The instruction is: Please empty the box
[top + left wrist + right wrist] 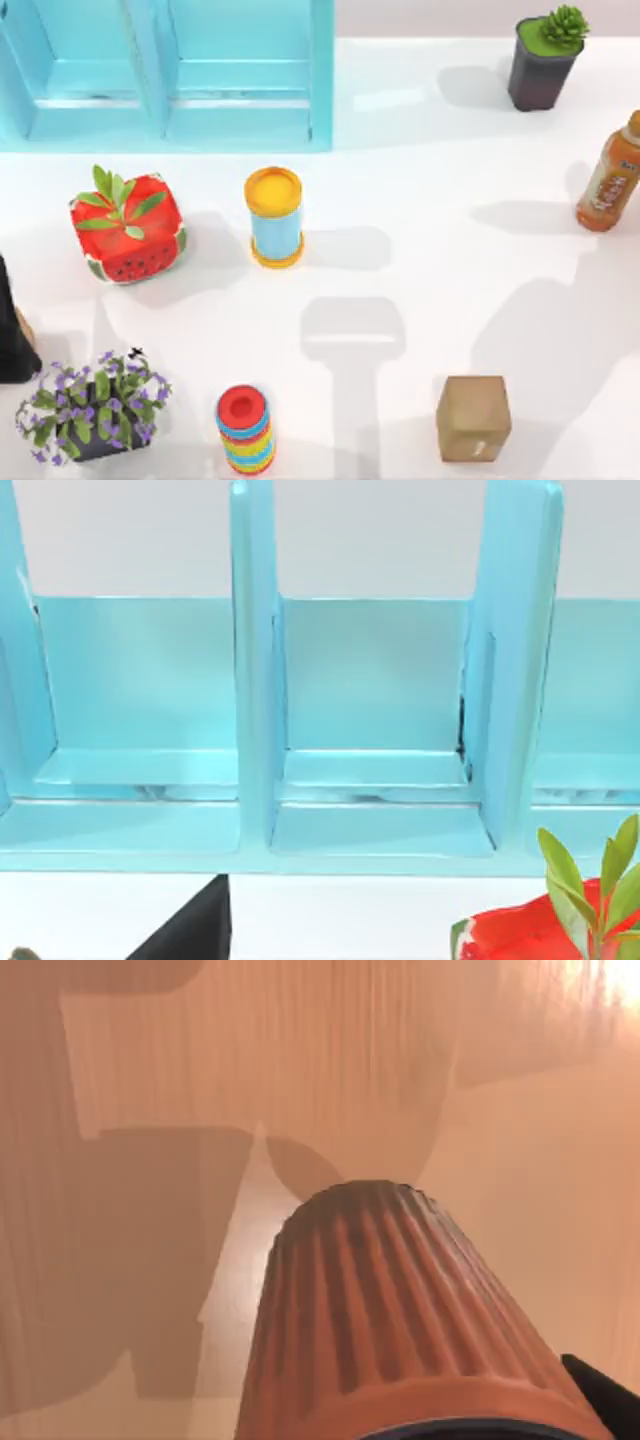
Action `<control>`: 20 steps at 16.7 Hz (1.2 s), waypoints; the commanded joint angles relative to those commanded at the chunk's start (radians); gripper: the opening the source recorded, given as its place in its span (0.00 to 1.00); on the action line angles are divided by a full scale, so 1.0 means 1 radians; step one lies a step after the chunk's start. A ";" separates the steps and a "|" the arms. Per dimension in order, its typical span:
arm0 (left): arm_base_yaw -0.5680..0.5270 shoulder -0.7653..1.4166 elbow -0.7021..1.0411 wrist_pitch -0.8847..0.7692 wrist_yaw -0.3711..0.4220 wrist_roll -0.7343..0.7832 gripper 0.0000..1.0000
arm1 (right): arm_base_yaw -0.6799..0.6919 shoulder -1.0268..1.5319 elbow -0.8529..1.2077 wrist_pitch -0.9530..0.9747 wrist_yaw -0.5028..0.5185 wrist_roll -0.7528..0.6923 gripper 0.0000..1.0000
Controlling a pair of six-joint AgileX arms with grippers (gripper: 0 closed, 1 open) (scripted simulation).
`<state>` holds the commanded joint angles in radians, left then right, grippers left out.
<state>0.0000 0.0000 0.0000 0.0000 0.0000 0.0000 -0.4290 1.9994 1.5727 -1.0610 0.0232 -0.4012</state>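
Ribbed orange cylinder sits close beside our right gripper. Brown box stands upright. Left arm is parked at the table's left edge. We cannot tell either grip state.

The blue shelf looks like smooth painted wood or plastic with a faint sheen, and the table is plain matt white. The brown box looks like dull cardboard, while the bottle and the yellow-lidded can look smooth and slightly glossy. The ribbed orange cylinder in the right wrist view looks matt, like moulded plastic.
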 joint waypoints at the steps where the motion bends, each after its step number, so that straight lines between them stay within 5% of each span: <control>1: 0.000 0.000 0.000 0.000 0.000 0.000 1.00 | -0.004 -0.018 0.041 -0.021 0.013 -0.007 0.00; 9: 0.000 0.000 0.000 0.000 0.000 0.000 1.00 | -0.005 -0.047 0.407 -0.328 0.035 -0.013 0.00; 20: 0.000 0.000 0.000 0.000 0.000 0.000 1.00 | 0.010 0.018 0.406 -0.472 -0.024 0.021 0.00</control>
<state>0.0000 0.0000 0.0000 0.0000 0.0000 0.0000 -0.4194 2.0177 1.9789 -1.5326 -0.0006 -0.3799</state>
